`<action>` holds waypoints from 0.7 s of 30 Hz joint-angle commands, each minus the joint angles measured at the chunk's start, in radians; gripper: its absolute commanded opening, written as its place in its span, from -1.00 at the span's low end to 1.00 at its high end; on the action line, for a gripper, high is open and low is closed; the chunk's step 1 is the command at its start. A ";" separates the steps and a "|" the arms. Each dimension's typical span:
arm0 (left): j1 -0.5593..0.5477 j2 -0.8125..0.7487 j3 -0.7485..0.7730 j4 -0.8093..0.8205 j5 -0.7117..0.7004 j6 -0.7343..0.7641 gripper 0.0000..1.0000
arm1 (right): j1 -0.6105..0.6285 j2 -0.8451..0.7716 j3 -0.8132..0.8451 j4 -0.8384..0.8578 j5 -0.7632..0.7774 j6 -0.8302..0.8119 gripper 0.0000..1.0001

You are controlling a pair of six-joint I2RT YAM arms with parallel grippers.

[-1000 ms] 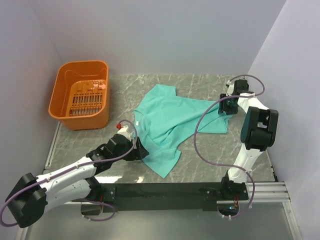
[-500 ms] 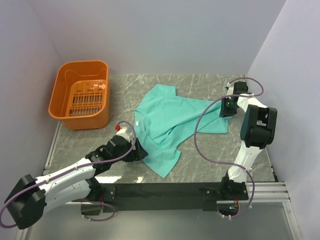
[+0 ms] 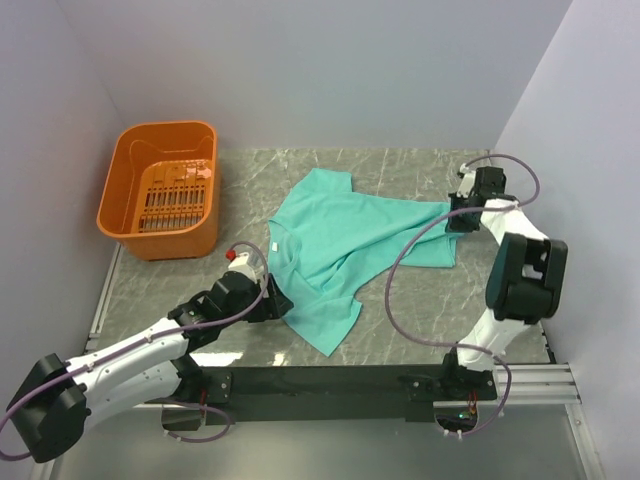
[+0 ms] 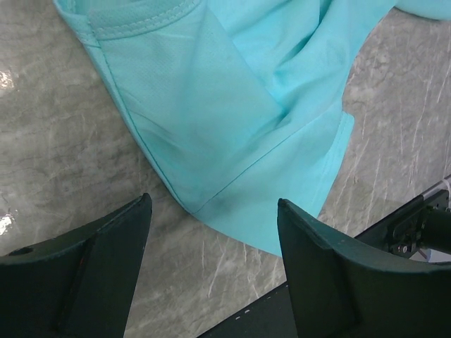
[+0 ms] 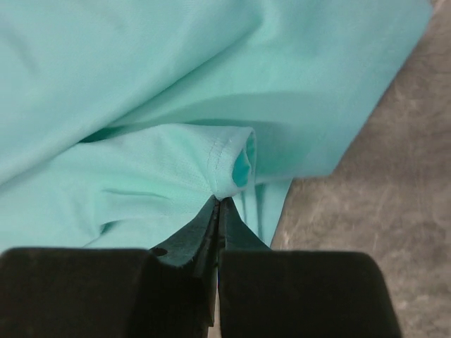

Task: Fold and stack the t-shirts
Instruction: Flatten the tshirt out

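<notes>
Lying right of the orange basket (image 3: 165,131), the t-shirt (image 3: 350,235) ran lengthwise from its near corner toward the far right, with bare table (image 3: 420,310) along its near edge. Only the left wrist view showed the left gripper (image 4: 211,211) spread wide above a hem. Only the right wrist view showed the right gripper (image 5: 218,202) pinching a hemmed fold.

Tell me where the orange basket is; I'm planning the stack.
In the top view, the orange basket stands at the far left corner, left of the t-shirt.
</notes>
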 commanded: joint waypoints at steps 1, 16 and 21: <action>-0.003 -0.025 -0.003 -0.005 -0.037 -0.021 0.55 | -0.010 -0.157 -0.044 0.029 -0.034 -0.020 -1.00; -0.005 -0.022 0.022 -0.048 -0.048 -0.029 0.54 | -0.012 -0.615 -0.304 -0.350 -0.098 -0.369 -1.00; -0.003 0.047 0.022 -0.014 -0.006 -0.042 0.44 | -0.010 -0.722 -0.404 -0.357 -0.051 -0.414 -1.00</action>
